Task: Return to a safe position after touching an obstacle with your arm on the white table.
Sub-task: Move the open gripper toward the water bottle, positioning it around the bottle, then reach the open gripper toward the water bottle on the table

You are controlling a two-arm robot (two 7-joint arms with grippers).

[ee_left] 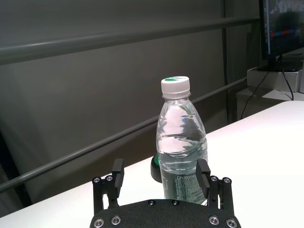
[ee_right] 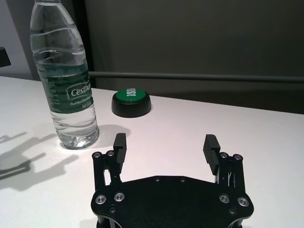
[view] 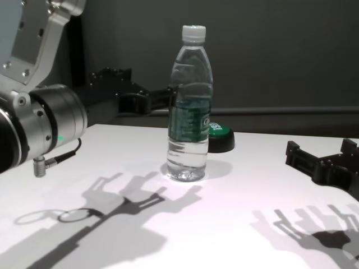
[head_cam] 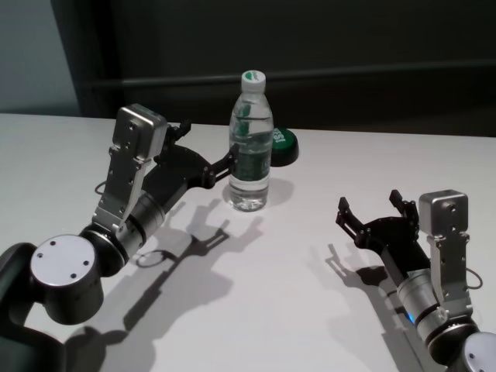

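Left gripper [head_cam: 208, 147] hangs spread just beside our upright bottle [head_cam: 251, 143] on the table [head_cam: 310, 310], right gripper [head_cam: 370, 208] spread well apart

The clear bottle [head_cam: 250, 146] has a white cap and dark green label band. Behind the bottle, the button [head_cam: 282, 146] is black with a green top; the table [head_cam: 294, 294] is plain white
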